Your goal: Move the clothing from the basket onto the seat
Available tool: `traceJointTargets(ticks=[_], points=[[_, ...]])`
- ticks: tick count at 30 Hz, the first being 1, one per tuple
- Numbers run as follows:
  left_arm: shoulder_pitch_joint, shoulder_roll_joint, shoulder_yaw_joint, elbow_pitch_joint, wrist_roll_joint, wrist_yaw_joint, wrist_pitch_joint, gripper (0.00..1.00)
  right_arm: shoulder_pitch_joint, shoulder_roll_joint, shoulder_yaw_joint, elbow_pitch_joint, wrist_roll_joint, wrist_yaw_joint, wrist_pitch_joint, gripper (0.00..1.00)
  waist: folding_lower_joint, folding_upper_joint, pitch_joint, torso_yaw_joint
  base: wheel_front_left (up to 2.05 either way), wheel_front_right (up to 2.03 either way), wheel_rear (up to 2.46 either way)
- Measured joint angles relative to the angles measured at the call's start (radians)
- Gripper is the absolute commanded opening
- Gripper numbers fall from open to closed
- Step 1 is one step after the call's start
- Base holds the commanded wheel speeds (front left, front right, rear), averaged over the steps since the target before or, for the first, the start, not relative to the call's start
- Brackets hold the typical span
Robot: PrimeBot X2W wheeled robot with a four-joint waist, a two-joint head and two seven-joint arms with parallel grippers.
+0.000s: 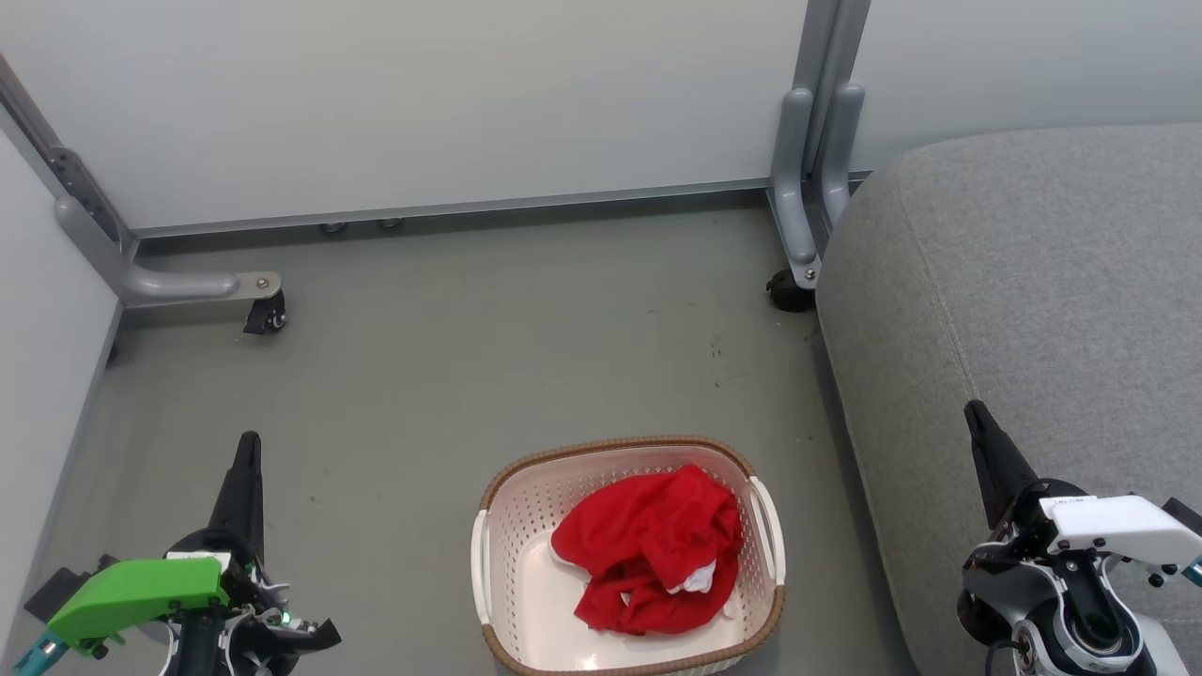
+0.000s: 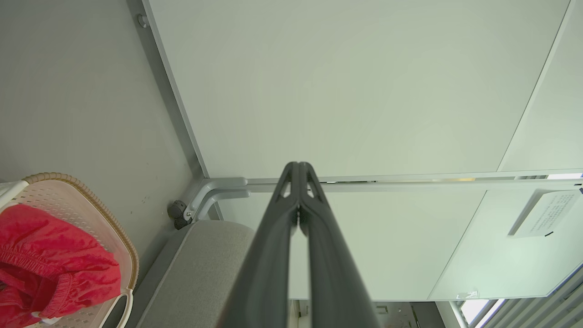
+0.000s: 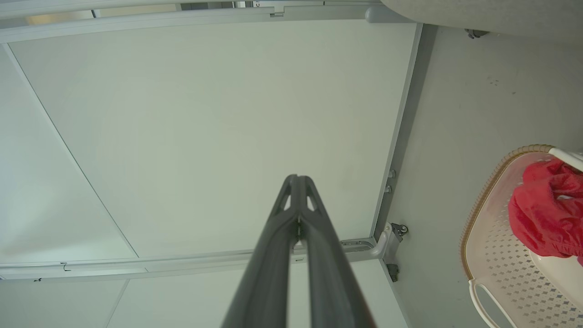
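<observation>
Red clothing [image 1: 653,549] lies in the basket [image 1: 610,442], near the seat [image 1: 1033,282], likely for a short carry; your left fingers [image 1: 246,488] and right fingers [image 1: 995,465] flank it, clenched empty.

Soft red clothing [image 1: 648,545], perforated plastic basket [image 1: 512,526], woven-cloth seat [image 1: 1033,282].

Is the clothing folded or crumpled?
Crumpled: the clothing lies in a rumpled heap in the basket, with no neat folds.
</observation>
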Motion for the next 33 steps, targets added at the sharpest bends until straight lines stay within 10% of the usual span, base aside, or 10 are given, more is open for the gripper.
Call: traceJointTargets(ticks=[8,9,33], points=[[0.000,0.000,0.000,0.000,0.000,0.000,0.000,0.00,0.000,0.000,0.000,0.000,0.000,0.000,0.000,0.00,0.0000,0.0000,0.000,0.000,0.00,0.00,0.00],[0.001,-0.001,0.000,0.002,0.000,0.001,0.000,1.00,0.001,0.001,0.000,0.001,0.000,0.000,0.000,1.00,0.0000,0.0000,0.000,0.000,0.00,0.00,0.00],[0.015,-0.002,-0.066,-0.035,0.187,0.004,-0.092,1.00,0.029,0.008,0.029,-0.035,-0.255,0.000,-0.090,1.00,0.0000,0.0000,0.008,0.000,0.00,0.00,0.00]])
